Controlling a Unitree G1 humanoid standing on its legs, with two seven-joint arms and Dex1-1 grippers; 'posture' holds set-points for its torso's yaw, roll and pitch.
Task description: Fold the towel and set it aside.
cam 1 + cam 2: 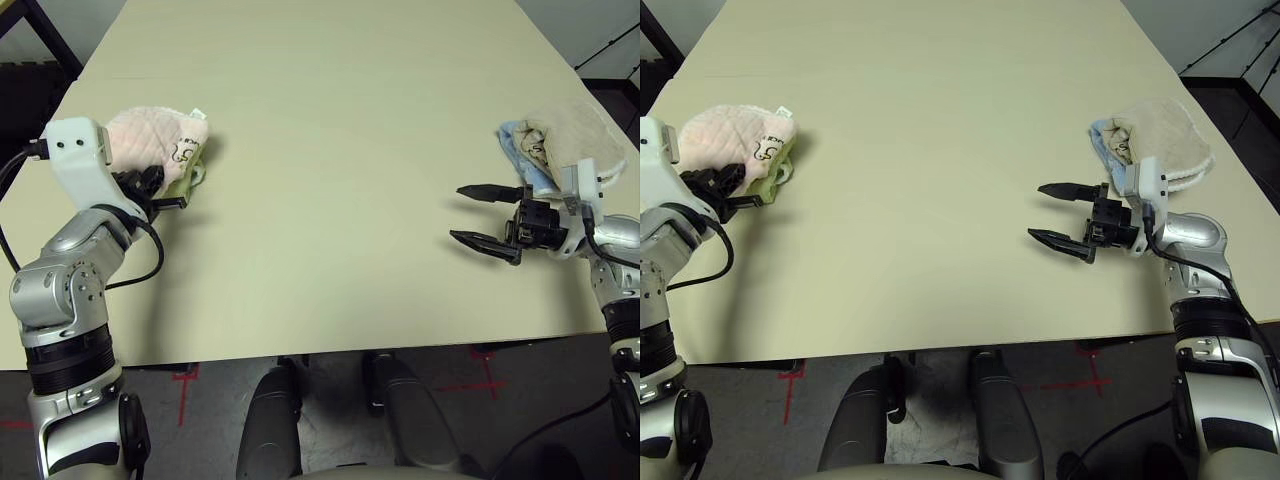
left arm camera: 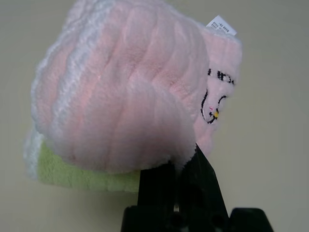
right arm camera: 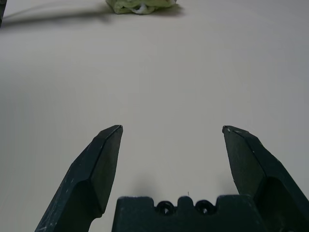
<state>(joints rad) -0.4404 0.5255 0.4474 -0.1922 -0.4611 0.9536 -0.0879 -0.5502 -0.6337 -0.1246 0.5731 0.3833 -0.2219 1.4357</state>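
The folded pink towel point(image 1: 150, 135) lies bunched at the table's left edge, on top of a smaller green cloth point(image 1: 190, 178). Its tag and dark embroidered mark point(image 2: 212, 104) face the table's middle. My left gripper point(image 1: 165, 190) reaches in at the towel's near side. In the left wrist view its two black fingers point(image 2: 159, 186) stand close together, with the tips buried in the towel's point(image 2: 125, 96) lower fold. My right gripper point(image 1: 470, 213) hovers open over bare table at the right, fingers wide apart and nothing between them point(image 3: 171, 129).
A beige-and-blue cloth bundle point(image 1: 565, 135) lies at the table's right edge, just behind my right wrist. The pale table point(image 1: 330, 120) stretches between the two arms. Its front edge runs well to the near side of both grippers.
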